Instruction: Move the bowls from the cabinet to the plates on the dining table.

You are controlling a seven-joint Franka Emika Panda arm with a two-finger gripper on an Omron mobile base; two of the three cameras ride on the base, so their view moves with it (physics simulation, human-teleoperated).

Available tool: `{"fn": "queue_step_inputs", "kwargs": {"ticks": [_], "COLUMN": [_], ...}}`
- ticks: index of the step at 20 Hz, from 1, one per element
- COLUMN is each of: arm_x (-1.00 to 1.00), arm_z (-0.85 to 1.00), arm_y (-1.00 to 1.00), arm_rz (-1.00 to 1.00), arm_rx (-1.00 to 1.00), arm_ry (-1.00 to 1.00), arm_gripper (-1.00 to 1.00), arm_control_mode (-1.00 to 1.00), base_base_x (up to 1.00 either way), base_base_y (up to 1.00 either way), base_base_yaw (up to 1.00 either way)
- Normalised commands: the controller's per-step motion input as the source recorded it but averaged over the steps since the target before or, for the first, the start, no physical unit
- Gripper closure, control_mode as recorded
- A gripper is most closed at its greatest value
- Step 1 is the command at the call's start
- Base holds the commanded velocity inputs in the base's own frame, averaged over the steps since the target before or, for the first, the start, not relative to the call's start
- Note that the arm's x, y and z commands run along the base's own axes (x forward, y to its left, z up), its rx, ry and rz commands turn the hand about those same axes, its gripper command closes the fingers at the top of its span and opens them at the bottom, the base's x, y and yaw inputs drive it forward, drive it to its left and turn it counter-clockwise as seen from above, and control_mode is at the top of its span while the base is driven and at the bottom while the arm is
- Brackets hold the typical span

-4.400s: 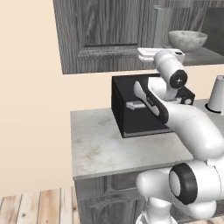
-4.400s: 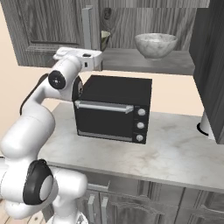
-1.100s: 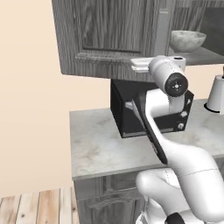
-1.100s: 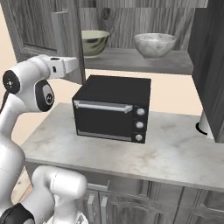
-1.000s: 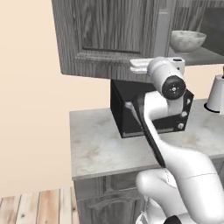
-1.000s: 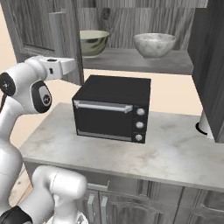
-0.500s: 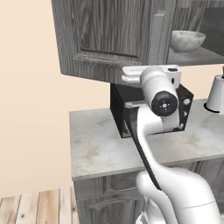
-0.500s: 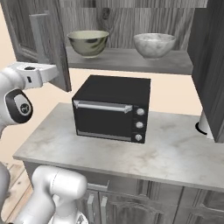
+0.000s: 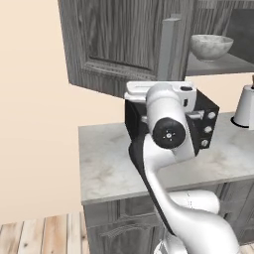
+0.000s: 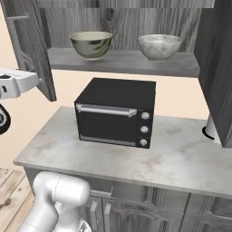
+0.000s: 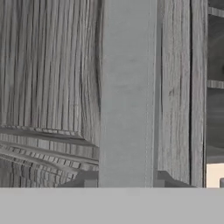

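Fingers (image 11: 89, 180) are clamped on the cabinet (image 10: 27, 54) door's handle (image 11: 127, 92), so we're mid door-opening. Both bowls (greenish (image 10: 90, 44), marbled (image 10: 159, 46)) sit on the shelf; next we let go and reach in.

In the left base view the arm's white elbow covers most of the black oven (image 9: 206, 130), and the cabinet door (image 9: 124, 44) hides the greenish bowl's place, while a white vessel (image 9: 245, 105) is cut by the right edge. In the right base view the gripper's hand (image 10: 16, 84) runs off the left edge, so its fingers cannot be judged. In the hand view the light grey handle (image 11: 127, 92) is so near that the finger tips are perhaps just either side, too blurred to tell contact.
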Motion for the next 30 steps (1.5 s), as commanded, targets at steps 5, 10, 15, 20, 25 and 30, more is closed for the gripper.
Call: {"fn": "queue_step_inputs", "kwargs": {"ticks": [5, 10, 15, 20, 25, 30], "arm_x": [-0.24, -0.28, -0.44, -0.37, -0.29, -0.28], "arm_z": [-0.08, 0.00, 0.07, 0.08, 0.10, 0.10], "arm_y": [0.41, 0.00, -0.12, -0.30, -0.10, -0.07], "arm_rz": [-0.05, -0.02, 0.01, 0.06, 0.16, 0.17], "arm_rx": [0.01, 0.00, 0.00, 0.05, 0.06, 0.05], "arm_ry": [0.00, -0.02, -0.06, -0.01, 0.00, 0.00], "arm_gripper": [-1.00, -1.00, -1.00, -1.00, -1.00, -1.00], "arm_control_mode": [-1.00, -1.00, -1.00, -1.00, -1.00, -1.00], "base_base_x": [0.00, 0.00, 0.00, 0.00, 0.00, 0.00], "base_base_y": [0.00, 0.00, 0.00, 0.00, 0.00, 0.00], "base_base_yaw": [0.00, 0.00, 0.00, 0.00, 0.00, 0.00]}}
